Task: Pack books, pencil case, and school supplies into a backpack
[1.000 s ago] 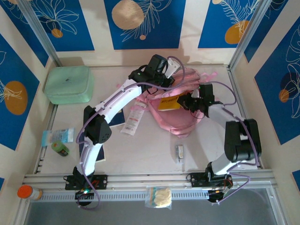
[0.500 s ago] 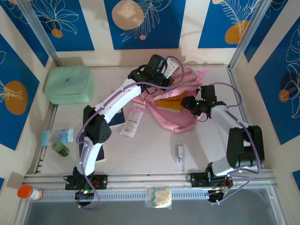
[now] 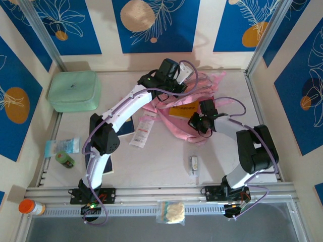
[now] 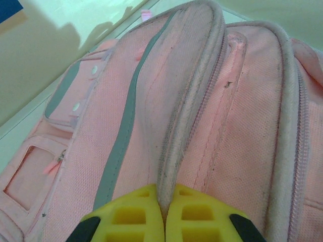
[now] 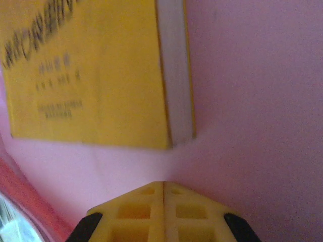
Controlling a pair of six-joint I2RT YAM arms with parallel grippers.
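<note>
The pale pink backpack (image 3: 202, 132) lies at the table's middle back with its mouth held up. My left gripper (image 3: 174, 76) is shut on the backpack's grey-pink piped rim (image 4: 186, 101), which is pinched between the yellow fingers (image 4: 131, 214). A yellow book (image 3: 182, 110) lies inside on the pink lining (image 5: 252, 101). My right gripper (image 5: 164, 184) is shut and empty, just short of the book's corner (image 5: 91, 75). The white pencil case (image 3: 143, 127) and a navy book (image 3: 126, 126) lie left of the bag. Another navy book (image 3: 93, 162) sits by the left arm. The small pale supply item (image 3: 193, 164) lies in front.
A mint-green zip case (image 3: 74, 91) stands at the back left. A teal packet (image 3: 61, 146) and a small green can (image 3: 64, 160) lie at the left edge. An orange-capped bottle (image 3: 29, 206) and a clear bag (image 3: 171, 212) rest on the front rail.
The yellow book has left the right gripper and now lies inside the backpack. The right gripper opened, shut again empty and shifted left. The left gripper keeps its hold.
</note>
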